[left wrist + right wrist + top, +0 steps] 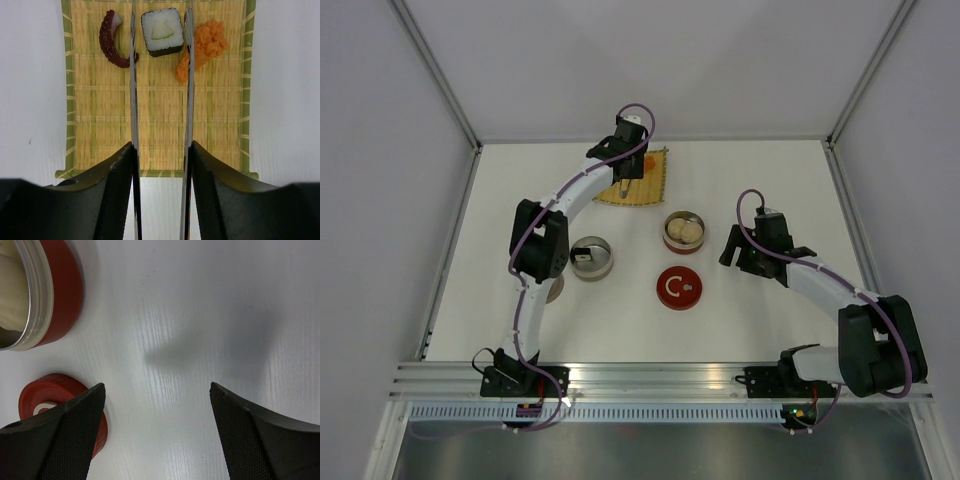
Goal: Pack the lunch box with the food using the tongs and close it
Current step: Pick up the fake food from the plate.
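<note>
Straddles a black-wrapped white roll (pixel 161 31) with slim silver metal tongs (pixel 134 100), one arm each side, on a yellow woven bamboo mat (pixel 160 125) far across the white table (pixel 770 180). Sits between a dark red-brown curled piece (pixel 111 45) and an orange piece (pixel 202 47). Pinches the tongs in the left gripper (pixel 161 147); spreads the right gripper (pixel 157 390) wide beside a red round tin (pixel 65 285).
</note>
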Robot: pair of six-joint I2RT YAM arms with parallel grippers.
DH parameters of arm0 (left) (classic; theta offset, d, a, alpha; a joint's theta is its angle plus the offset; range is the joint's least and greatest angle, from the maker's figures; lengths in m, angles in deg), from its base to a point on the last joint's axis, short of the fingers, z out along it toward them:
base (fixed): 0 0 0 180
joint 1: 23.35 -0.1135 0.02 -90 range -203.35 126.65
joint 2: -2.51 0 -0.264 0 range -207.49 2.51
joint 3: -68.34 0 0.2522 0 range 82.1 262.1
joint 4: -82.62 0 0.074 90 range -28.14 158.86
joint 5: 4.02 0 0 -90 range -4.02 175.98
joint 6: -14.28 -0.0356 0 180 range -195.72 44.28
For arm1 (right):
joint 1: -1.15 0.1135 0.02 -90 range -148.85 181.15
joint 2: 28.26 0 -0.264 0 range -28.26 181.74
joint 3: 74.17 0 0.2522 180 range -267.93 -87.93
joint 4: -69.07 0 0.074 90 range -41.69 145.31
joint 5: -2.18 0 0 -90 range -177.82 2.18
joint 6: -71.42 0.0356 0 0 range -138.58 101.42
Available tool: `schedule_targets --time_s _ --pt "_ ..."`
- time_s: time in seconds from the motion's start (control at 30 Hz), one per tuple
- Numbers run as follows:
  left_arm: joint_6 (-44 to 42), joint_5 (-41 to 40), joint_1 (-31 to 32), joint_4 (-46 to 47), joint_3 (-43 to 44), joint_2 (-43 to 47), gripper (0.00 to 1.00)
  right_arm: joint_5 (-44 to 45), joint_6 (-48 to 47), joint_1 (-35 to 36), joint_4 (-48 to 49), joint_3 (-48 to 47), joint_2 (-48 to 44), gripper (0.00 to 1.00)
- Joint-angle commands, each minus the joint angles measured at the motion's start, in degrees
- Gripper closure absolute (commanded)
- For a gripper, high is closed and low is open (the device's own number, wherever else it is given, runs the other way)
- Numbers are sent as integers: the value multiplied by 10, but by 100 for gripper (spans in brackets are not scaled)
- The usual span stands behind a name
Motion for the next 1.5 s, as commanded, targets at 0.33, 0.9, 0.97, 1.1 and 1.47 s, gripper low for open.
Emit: schedule_targets --time_s 0.33,0.9,0.97,1.1,1.47 --pt "-10 4 -6 1 45 -28 43 -6 -9 -2 32 -26 23 9" --pt "-2 30 -7 -1 54 -46 43 -10 -8 -2 37 -34 40 9" --pt "4 41 -9 -1 57 -46 43 -10 -8 -2 37 -33 41 9" --pt "12 50 -13 -2 64 -49 41 -9 -8 -2 37 -33 41 9" --pt "19 67 -18 -9 68 -58 44 -7 -9 -3 38 -31 42 9"
